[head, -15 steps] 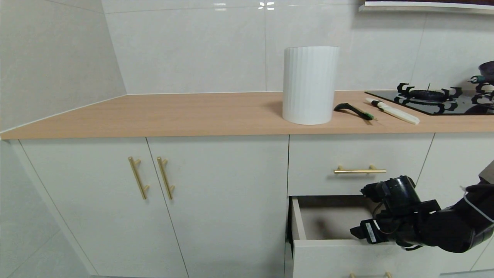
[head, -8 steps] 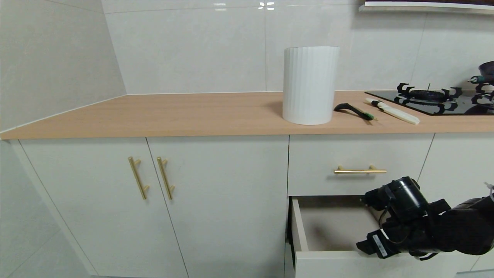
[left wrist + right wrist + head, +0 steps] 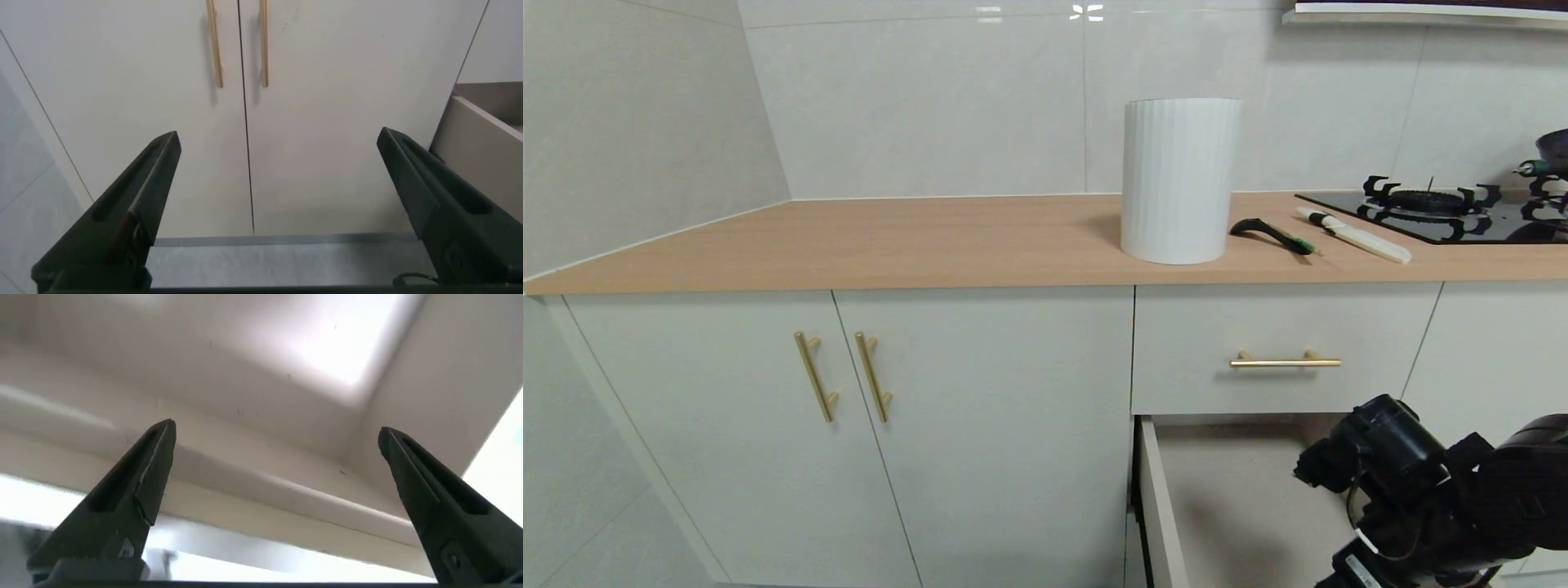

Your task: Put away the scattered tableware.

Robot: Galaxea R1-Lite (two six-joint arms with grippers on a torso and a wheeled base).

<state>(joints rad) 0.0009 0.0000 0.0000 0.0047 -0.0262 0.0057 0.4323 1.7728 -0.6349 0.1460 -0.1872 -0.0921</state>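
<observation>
Head view: ribbed white cylinder [image 3: 1180,180]

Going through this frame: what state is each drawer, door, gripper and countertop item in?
Lower drawer: pulled open.
Upper drawer: shut.
Cupboard doors: both shut.
Left gripper: open.
Right gripper: open.
White canister: upright.
Knife: lying flat.

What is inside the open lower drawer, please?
The visible part of the drawer shows only its bare beige floor, with no tableware seen. Its right side is covered by the right arm, so that part cannot be checked.
</observation>
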